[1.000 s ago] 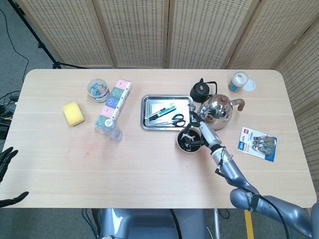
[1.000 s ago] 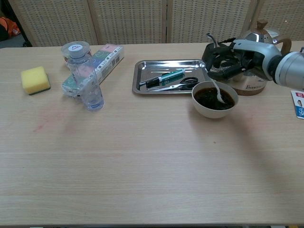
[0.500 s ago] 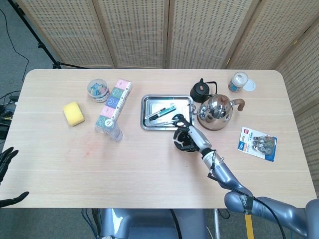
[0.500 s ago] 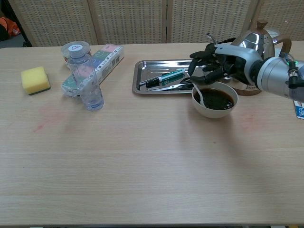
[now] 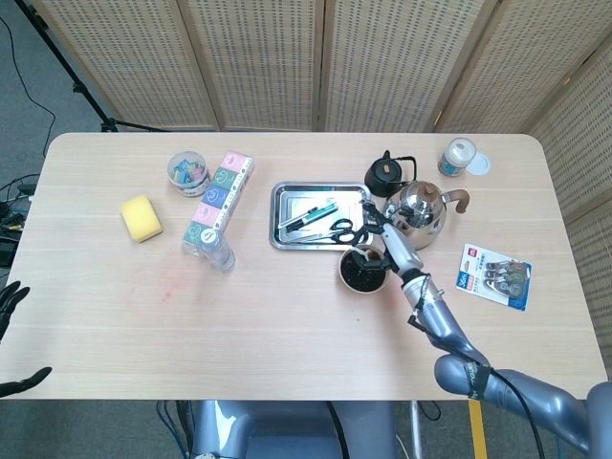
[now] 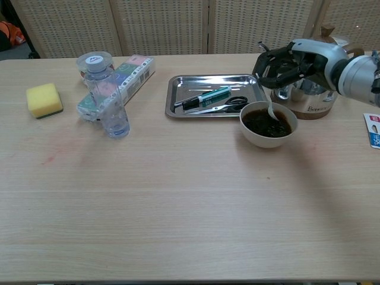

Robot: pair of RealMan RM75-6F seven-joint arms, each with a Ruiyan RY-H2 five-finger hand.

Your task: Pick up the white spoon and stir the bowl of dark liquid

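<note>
The round white bowl of dark liquid (image 6: 268,124) stood right of the table's middle, hemmed on its far side: the shallow rectangular steel tray (image 6: 178,88) holding pens and black-handled scissors (image 6: 233,103) lay just beyond it to the left, and the polished steel kettle with a brown handle (image 6: 314,95) stood just beyond it to the right. Toward the near edge the pale wooden table (image 6: 178,214) lay bare and wide. Far to the left sat a clear plastic bottle (image 6: 111,113), a pastel-printed long box (image 6: 122,77) and a yellow sponge (image 6: 44,99), well apart from the bowl.

The right hand (image 6: 284,64) hovered above the bowl's far right rim, in front of the kettle, fingers (image 6: 264,62) curled narrowly around the upper handle of the white plastic spoon (image 6: 272,110). The spoon hung down from them, slightly tilted, its tip dipped in the liquid at the bowl's centre.

The left hand (image 5: 11,316) showed only at the frame's left edge, off the table; its fingers were spread wide open.
</note>
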